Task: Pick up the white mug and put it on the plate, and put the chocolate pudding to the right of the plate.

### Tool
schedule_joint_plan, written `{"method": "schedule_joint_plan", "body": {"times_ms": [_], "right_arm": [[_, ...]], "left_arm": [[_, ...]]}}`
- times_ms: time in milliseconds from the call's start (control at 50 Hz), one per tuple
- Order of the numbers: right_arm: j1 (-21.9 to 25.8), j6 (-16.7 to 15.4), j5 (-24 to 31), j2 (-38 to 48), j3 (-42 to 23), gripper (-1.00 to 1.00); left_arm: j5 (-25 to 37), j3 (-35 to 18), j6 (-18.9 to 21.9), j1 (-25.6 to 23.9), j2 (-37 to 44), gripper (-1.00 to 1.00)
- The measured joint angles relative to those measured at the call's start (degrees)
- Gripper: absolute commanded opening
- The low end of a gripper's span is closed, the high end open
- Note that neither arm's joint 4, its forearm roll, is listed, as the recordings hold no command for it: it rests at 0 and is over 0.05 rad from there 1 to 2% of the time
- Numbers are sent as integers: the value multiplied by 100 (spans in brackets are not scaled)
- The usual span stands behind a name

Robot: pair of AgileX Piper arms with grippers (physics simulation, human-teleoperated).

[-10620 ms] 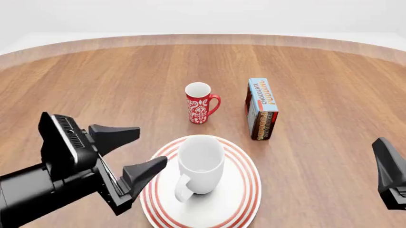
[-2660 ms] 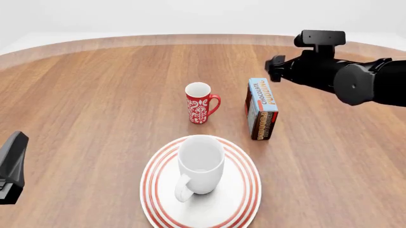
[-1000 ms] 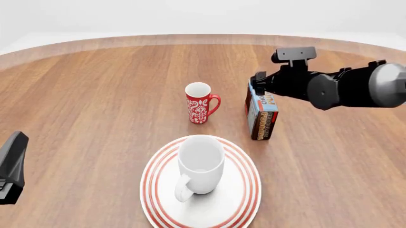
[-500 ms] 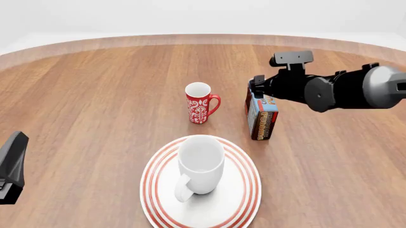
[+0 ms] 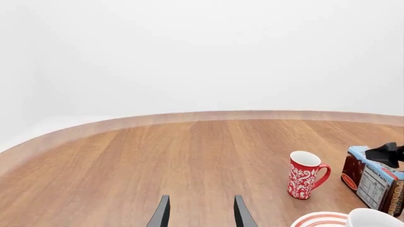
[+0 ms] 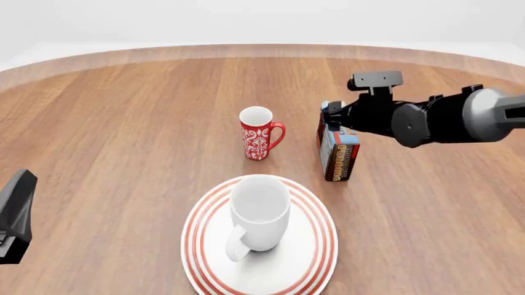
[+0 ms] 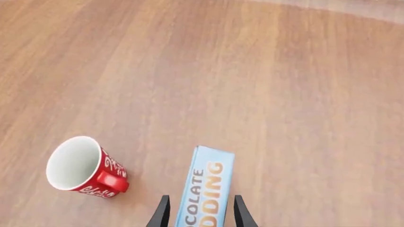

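Note:
The white mug (image 6: 259, 212) stands upright on the red-ringed plate (image 6: 197, 243) near the front of the table, handle toward me. Behind and to the right of the plate, the chocolate pudding (image 6: 338, 150) carton stands on its long edge. My right gripper (image 6: 331, 114) hangs over the carton's far end. In the right wrist view the right gripper (image 7: 202, 198) is open, its fingers straddling the carton's blue top (image 7: 205, 189). My left gripper (image 5: 202, 198) is open and holds nothing, pulled back at the table's left front.
A red mug with white ornament (image 6: 257, 134) stands upright behind the plate, left of the carton, about a hand's width from it. Part of the left arm (image 6: 15, 215) shows at the left edge. The table's curved far rim (image 6: 262, 50) runs across the back.
The right arm has come down and slightly nearer over the last second, bringing its open fingers onto the carton's far end. The left arm, mug, plate and carton have not moved.

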Motion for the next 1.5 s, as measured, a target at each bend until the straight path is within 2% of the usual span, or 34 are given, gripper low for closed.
{"method": "schedule_joint_plan", "body": {"times_ms": [1500], "right_arm": [[40,-6,-6,337,-131,100]], "left_arm": [[-129,0,-12,-5,138,100]]}}
